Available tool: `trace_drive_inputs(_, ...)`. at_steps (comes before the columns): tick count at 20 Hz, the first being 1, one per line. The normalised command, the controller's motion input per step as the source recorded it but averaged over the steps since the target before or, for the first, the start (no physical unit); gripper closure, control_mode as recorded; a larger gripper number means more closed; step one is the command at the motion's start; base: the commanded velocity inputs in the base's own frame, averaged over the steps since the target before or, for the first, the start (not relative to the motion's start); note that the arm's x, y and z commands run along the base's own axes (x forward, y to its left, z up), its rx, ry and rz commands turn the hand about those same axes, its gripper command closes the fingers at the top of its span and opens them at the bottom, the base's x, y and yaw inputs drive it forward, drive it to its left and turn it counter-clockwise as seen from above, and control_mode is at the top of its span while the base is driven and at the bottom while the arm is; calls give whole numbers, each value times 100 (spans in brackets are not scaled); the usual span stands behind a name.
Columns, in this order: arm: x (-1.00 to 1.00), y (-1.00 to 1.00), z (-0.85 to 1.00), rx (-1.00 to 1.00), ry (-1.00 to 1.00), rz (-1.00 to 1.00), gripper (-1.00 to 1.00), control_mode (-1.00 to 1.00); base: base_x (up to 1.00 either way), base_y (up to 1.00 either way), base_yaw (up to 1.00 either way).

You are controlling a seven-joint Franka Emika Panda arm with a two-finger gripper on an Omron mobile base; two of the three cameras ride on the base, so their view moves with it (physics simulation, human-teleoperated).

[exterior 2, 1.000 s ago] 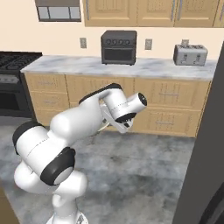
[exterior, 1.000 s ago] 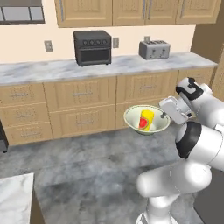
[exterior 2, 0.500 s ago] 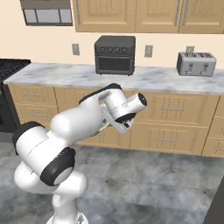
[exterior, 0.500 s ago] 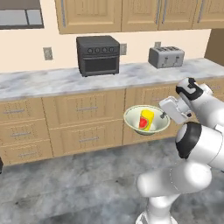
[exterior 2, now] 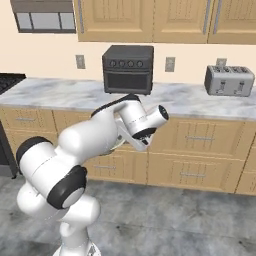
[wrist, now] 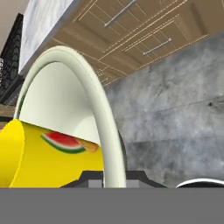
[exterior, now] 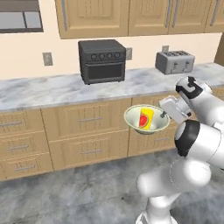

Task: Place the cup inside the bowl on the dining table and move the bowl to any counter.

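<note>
Aloft, gripper (exterior: 165, 114) pinching bowl (exterior: 146, 119) rim.

Long marble desk (exterior: 52, 89) over light wood cabinets with silver drawer handles, running across the back wall. Carries a black toaster oven (exterior: 102, 61) toward the middle and a silver toaster (exterior: 175, 62) well apart at 3 o'clock from it, both standing upright directly on the marble. Below, grey mottled floor (exterior: 78, 192). In the right base view, same desk (exterior 2: 55, 92), oven (exterior 2: 128, 69) and toaster (exterior 2: 229, 80), with a dark stove edge at its 9 o'clock end.
</note>
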Motion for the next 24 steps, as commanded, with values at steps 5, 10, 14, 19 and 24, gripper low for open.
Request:
trace_drive_inputs(5, 0, 0, 0, 0, 0, 0, 100, 100, 0, 37, 0)
trace_drive_inputs(10, 0, 0, 0, 0, 0, 0, 100, 100, 0, 73, 0)
trace_drive_inputs(14, 0, 0, 0, 0, 0, 0, 100, 100, 30, 45, 0)
trace_drive_inputs(19, 0, 0, 0, 0, 0, 0, 100, 100, 35, 28, 0)
trace_drive_inputs(24, 0, 0, 0, 0, 0, 0, 100, 100, 33, 26, 0)
